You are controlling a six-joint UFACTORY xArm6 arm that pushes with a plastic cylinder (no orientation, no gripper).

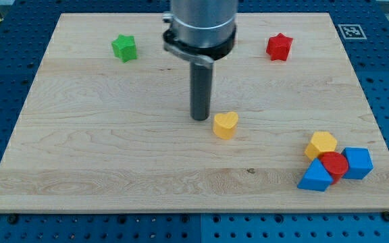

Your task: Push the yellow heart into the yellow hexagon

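Observation:
The yellow heart (225, 124) lies near the middle of the wooden board. The yellow hexagon (321, 144) sits toward the view's lower right, touching a red round block (333, 164). My tip (200, 119) rests on the board just to the view's left of the yellow heart, close beside it; I cannot tell if they touch. The rod rises from the tip to the arm's grey cylinder at the view's top.
A blue triangular block (315, 177) and a blue cube-like block (358, 163) flank the red round block by the hexagon. A green star (123, 48) lies at the upper left, a red star (279, 46) at the upper right. The wooden board (100, 155) ends near the cluster.

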